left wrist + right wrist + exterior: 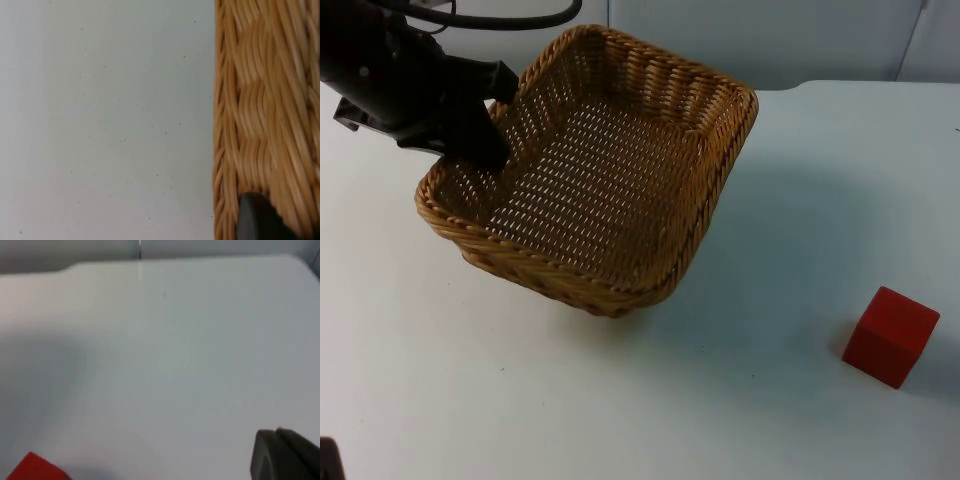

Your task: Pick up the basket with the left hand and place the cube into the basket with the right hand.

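Observation:
A woven wicker basket (610, 190) hangs tilted above the white table, casting a shadow under it and to its right. My left gripper (498, 118) is shut on the basket's left rim, one finger inside the wall and one outside. In the left wrist view the basket's woven wall (265, 110) runs beside the black fingertip (257, 217). A red cube (890, 336) rests on the table at the right front, well apart from the basket. Its corner (35, 467) appears in the right wrist view, where my right gripper (285, 455) hovers above the bare table.
The grey partition wall (770, 40) closes off the table behind the basket. A small black object (328, 460) sits at the front left edge. Open white table (740, 400) lies between the basket and the cube.

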`<action>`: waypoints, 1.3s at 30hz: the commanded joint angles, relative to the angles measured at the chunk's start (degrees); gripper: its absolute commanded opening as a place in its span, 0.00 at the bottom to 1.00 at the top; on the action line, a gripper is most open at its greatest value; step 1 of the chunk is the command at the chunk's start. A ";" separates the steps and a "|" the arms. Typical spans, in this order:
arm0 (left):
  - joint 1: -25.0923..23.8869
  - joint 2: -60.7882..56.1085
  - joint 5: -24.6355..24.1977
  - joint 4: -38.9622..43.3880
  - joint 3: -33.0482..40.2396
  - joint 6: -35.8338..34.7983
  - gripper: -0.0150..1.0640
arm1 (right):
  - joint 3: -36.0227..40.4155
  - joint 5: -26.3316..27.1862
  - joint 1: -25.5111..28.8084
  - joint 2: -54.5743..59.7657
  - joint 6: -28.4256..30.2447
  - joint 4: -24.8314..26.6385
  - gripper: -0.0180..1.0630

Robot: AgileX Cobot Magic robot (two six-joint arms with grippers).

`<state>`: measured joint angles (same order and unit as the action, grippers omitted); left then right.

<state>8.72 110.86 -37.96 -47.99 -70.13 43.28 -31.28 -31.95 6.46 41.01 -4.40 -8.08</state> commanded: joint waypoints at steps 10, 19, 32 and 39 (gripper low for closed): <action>0.03 -0.75 0.13 -1.56 -0.43 -0.33 0.01 | -13.23 -6.36 -10.25 34.85 10.07 4.25 0.67; 0.03 -0.75 0.26 -1.56 -0.43 -0.33 0.01 | -18.46 -6.55 -21.99 46.54 26.60 11.13 0.98; 0.03 -0.75 0.26 -1.56 -0.43 -0.33 0.01 | -18.46 -5.65 -24.91 57.20 30.94 14.38 0.98; 0.03 -0.75 0.26 -1.56 -0.43 -0.33 0.01 | -18.46 -1.44 -24.91 60.97 30.94 14.38 0.98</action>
<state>8.72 110.86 -37.74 -47.99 -70.13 43.28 -49.26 -35.04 -18.27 101.14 26.02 6.03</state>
